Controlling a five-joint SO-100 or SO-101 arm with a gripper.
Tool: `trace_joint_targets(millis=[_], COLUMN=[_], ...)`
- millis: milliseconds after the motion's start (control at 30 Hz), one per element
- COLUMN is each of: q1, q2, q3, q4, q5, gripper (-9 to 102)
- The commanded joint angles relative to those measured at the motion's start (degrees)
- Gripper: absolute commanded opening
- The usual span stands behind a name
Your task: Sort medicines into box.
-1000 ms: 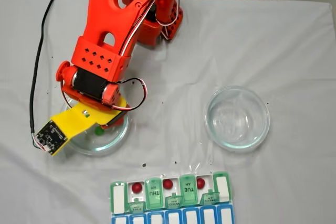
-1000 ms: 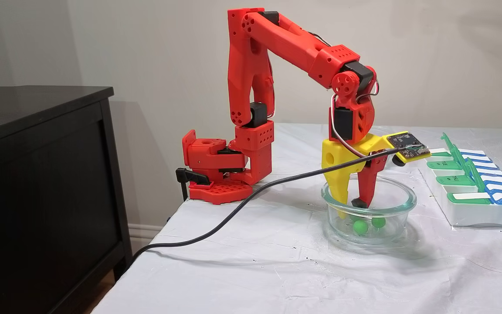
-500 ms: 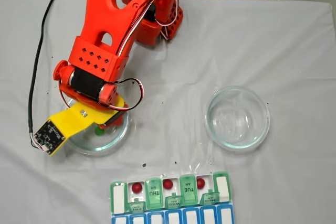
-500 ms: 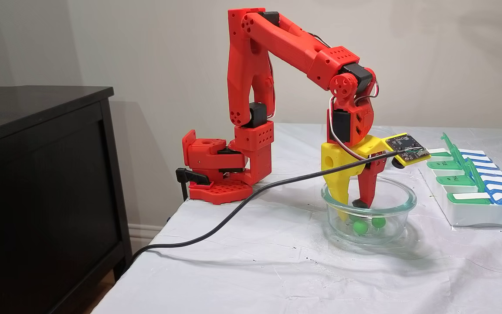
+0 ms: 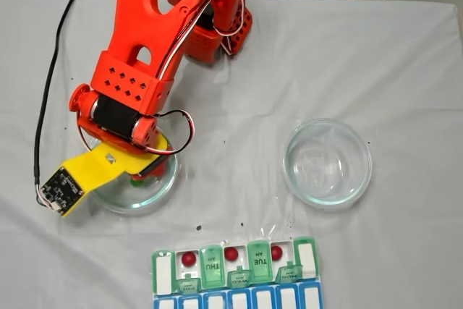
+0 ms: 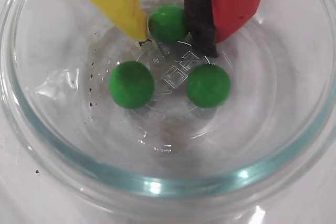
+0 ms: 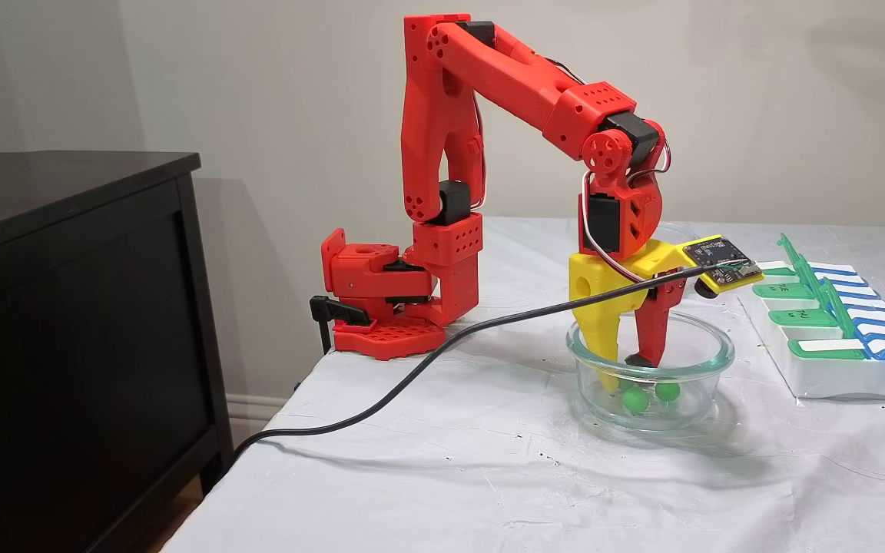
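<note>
Three green medicines lie in a glass bowl [image 6: 47, 145]. One green ball [image 6: 168, 23] sits between the yellow finger [image 6: 126, 3] and the red finger's black pad [image 6: 202, 24], and both touch it. My gripper [image 6: 168, 29] is closing on this ball at the bowl's bottom. The other two green balls [image 6: 131, 84] [image 6: 208, 85] lie loose nearby. In a fixed view from the side my gripper [image 7: 627, 367] reaches down into the bowl [image 7: 688, 342]. The box [image 5: 163, 274] lies at the table's near edge with three red balls [image 5: 189, 258] [image 5: 231, 253] [image 5: 277, 252] in open compartments.
An empty second glass bowl [image 5: 365, 171] stands right of the arm. A black cable [image 7: 412, 372] runs across the table's left side to the wrist camera board [image 5: 59, 189]. A dark cabinet [image 7: 66, 307] stands beside the table. The arm base [image 7: 381, 299] sits at the far edge.
The wrist and its yellow camera mount swung slightly left in the overhead fixed view. The fingers moved a little inside the bowl and closed in on one green ball.
</note>
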Motion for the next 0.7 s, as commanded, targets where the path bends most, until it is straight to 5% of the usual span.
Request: trace_joint_targets(millis=[0, 67, 433, 667], q1=[-0.09, -0.44, -0.62, -1.76], q2=[1.05, 1.49, 2.55, 10.37], q3=[-2.99, -2.46, -1.76, -5.27], q4=[-0.44, -0.35, 0.18, 7.47], q5=[-0.26, -0.26, 1.32, 3.25], gripper=[7, 0, 0, 0])
